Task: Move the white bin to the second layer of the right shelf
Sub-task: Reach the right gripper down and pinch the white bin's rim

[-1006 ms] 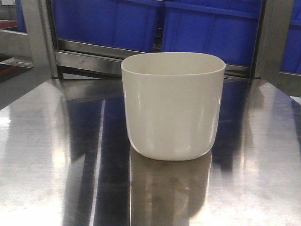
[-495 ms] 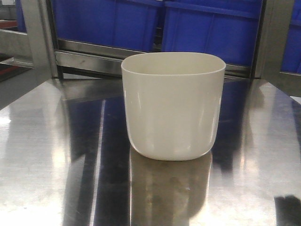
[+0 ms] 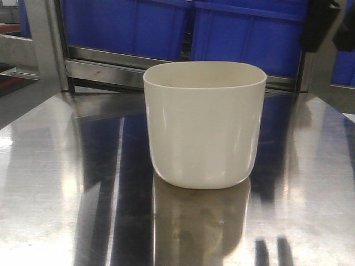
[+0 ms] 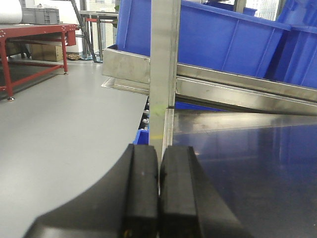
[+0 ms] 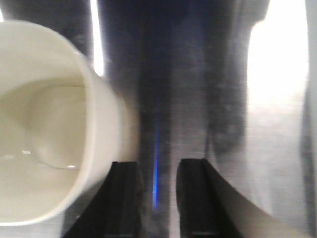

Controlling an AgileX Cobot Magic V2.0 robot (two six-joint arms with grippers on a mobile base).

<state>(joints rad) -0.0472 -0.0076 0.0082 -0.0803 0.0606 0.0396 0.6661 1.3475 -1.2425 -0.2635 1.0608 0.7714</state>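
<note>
Standing upright on a shiny steel tabletop, the white bin sits near the middle of the front view with its open mouth facing up. Its pale reflection shows on the metal just below it. Behind it run the rails of a steel rack, and blue crates rest on that rack. A dark blurred shape hangs at the upper right, above and behind the bin's right edge and clear of the bin. What it is cannot be told from this view.

The right wrist camera looks down on the tabletop. The right claw is open, its two black fingers apart with only bare metal in the gap between them. The bin fills the left part of this view, outside the gap, with its smooth inside showing. Its rounded wall is just beside the outer side of the nearer finger. The picture is too blurred to tell whether they touch.

The left wrist camera shows the left claw closed, its two black pads pressed flat together. It points at an upright steel post at the tabletop's corner, with grey floor to one side.
</note>
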